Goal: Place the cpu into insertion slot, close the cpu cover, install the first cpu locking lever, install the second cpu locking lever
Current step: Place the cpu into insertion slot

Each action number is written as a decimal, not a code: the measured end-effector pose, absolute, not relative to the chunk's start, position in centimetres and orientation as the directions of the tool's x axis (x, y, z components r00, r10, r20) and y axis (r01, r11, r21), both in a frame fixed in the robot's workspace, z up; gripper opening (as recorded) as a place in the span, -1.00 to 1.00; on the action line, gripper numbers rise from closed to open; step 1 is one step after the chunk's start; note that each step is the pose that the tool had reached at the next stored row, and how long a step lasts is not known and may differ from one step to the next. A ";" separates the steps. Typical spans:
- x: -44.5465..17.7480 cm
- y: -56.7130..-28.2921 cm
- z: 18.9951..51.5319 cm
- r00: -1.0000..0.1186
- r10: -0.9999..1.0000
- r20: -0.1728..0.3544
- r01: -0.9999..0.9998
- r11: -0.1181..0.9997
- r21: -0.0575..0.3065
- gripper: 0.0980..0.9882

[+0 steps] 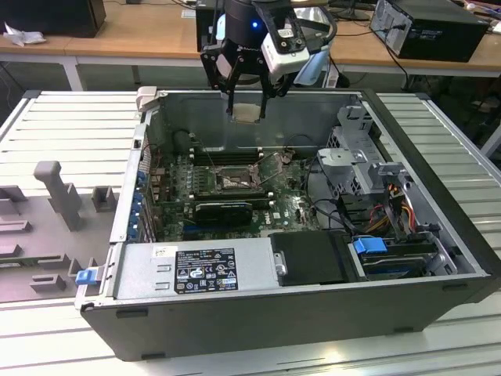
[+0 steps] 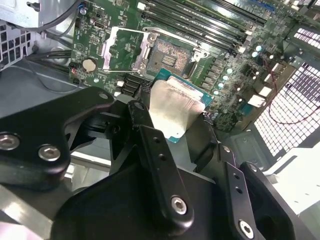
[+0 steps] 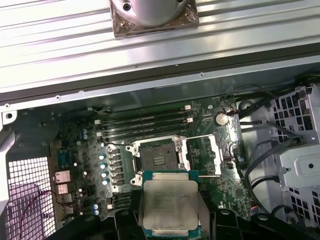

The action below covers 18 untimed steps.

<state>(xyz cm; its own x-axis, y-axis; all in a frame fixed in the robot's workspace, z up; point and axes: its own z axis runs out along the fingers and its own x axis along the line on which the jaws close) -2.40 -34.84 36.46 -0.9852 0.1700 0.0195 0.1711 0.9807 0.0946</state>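
Observation:
My gripper (image 1: 247, 110) is shut on the cpu (image 1: 247, 114), a small pale silvery square chip. It hangs above the open computer case, over the motherboard. In both wrist views the cpu (image 3: 170, 202) (image 2: 175, 105) sits flat between the black fingers (image 2: 145, 125). The insertion slot (image 3: 157, 157) (image 2: 172, 57) (image 1: 233, 178) is a dark square socket on the green board and lies bare, well below the chip. The cpu cover (image 3: 202, 155) (image 2: 122, 47) is flipped open beside the socket.
A grey power supply box (image 1: 203, 270) fills the case's near side, with a black bay (image 1: 309, 258) and a blue-clipped drive (image 1: 372, 247) next to it. A metal drive cage (image 1: 356, 168) and cables stand at the exterior view's right. Memory slots (image 3: 145, 120) run behind the socket.

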 end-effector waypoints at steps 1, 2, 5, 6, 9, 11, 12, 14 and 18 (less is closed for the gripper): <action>-2.4 -34.8 36.5 -0.985 0.172 0.019 0.173 0.980 0.095 -0.03; -2.4 -34.8 36.5 -0.984 0.175 0.019 0.176 0.980 0.095 -0.03; -2.4 -34.8 36.5 -0.983 0.184 0.019 0.185 0.978 0.095 -0.03; -2.4 -34.8 36.5 -0.982 0.189 0.019 0.190 0.977 0.094 -0.03; -2.4 -34.8 36.5 -0.979 0.202 0.019 0.203 0.975 0.094 -0.03; -2.4 -34.8 36.5 -0.978 0.206 0.019 0.207 0.974 0.095 -0.03; -2.4 -34.8 36.5 -0.978 0.210 0.019 0.211 0.973 0.095 -0.03; -2.4 -34.8 36.5 -0.976 0.216 0.019 0.217 0.972 0.095 -0.03; -2.4 -34.8 36.5 -0.973 0.230 0.019 0.231 0.968 0.095 -0.03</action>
<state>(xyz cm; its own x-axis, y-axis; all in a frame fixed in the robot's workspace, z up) -2.40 -34.84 36.46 -0.9729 0.2304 0.0195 0.2312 0.9683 0.0945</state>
